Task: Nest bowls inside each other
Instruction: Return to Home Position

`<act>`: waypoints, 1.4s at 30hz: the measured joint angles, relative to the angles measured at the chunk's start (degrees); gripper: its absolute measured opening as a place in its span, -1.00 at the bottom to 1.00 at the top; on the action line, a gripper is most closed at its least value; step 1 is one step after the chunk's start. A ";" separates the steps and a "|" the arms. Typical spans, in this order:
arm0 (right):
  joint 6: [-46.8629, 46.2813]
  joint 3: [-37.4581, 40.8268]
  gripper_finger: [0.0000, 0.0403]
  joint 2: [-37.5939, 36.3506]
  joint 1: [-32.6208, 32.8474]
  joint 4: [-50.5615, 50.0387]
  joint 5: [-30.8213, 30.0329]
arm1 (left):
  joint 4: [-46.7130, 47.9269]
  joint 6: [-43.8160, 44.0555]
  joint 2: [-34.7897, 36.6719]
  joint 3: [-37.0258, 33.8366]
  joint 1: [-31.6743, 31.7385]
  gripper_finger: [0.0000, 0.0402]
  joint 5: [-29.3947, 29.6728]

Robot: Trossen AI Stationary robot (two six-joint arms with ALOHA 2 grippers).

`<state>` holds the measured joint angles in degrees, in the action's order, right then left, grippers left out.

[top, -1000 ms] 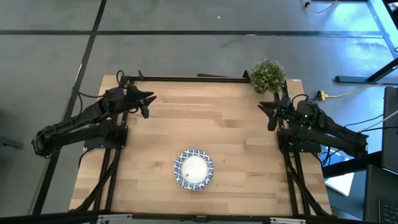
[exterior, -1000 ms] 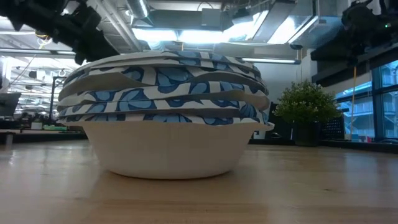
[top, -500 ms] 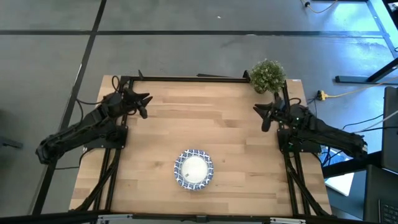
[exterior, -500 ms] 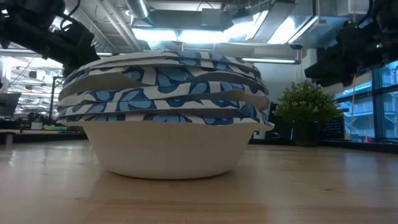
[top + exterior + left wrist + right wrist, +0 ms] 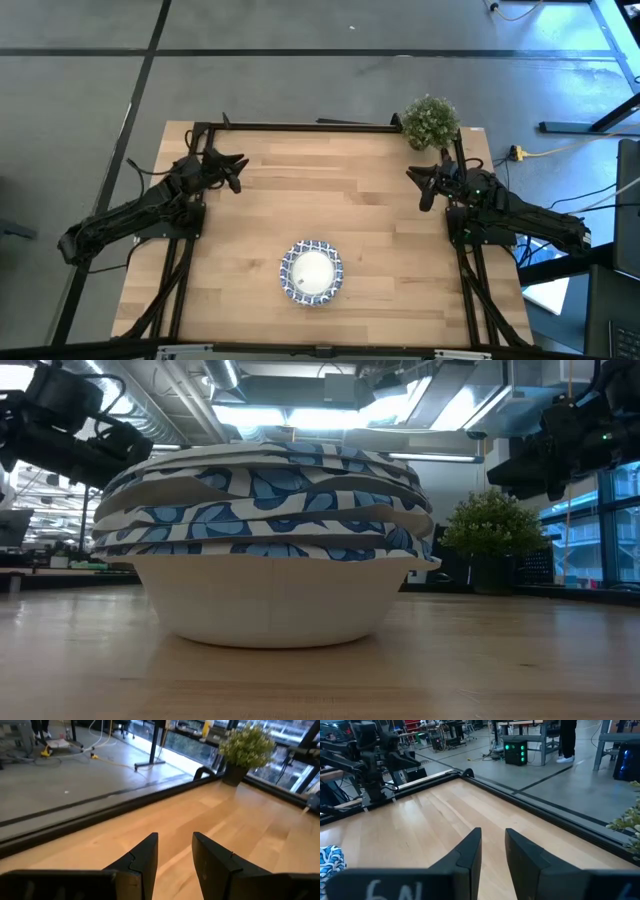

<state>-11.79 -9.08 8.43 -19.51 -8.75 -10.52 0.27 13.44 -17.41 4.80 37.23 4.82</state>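
Observation:
The bowls (image 5: 312, 272) stand nested in one stack near the table's front edge, middle; the low view (image 5: 270, 540) shows several blue-and-white rims one above another, the lowest bowl's base on the wood. A bit of a rim shows in the right wrist view (image 5: 329, 860). My left gripper (image 5: 234, 172) is open and empty at the table's far left, above the wood. My right gripper (image 5: 422, 188) is open and empty at the far right, near the potted plant. Both are far from the stack.
A small green potted plant (image 5: 431, 122) stands at the table's far right corner; it also shows in the left wrist view (image 5: 246, 750). A black rail (image 5: 310, 127) runs along the far edge. A person's legs (image 5: 567, 740) show in the room beyond.
My left gripper has come down lower above the table. My right gripper has gone a little toward the table's middle. The stack of bowls has kept still.

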 joint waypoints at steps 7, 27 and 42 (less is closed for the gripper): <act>0.07 0.00 -0.57 0.00 0.00 0.00 -0.44 | -3.90 1.16 0.00 -2.51 0.00 -0.43 0.00; -1.04 4.20 -0.57 0.00 0.00 5.25 -0.57 | -4.00 1.43 -0.02 -4.33 0.00 -0.43 3.50; -0.09 8.39 -0.57 0.04 -2.40 13.29 -0.47 | -3.85 -5.04 -0.02 -4.33 0.00 -0.43 12.64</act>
<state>-11.88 -0.69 8.47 -21.91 4.54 -10.99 -3.57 8.40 -17.43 0.47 37.23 17.46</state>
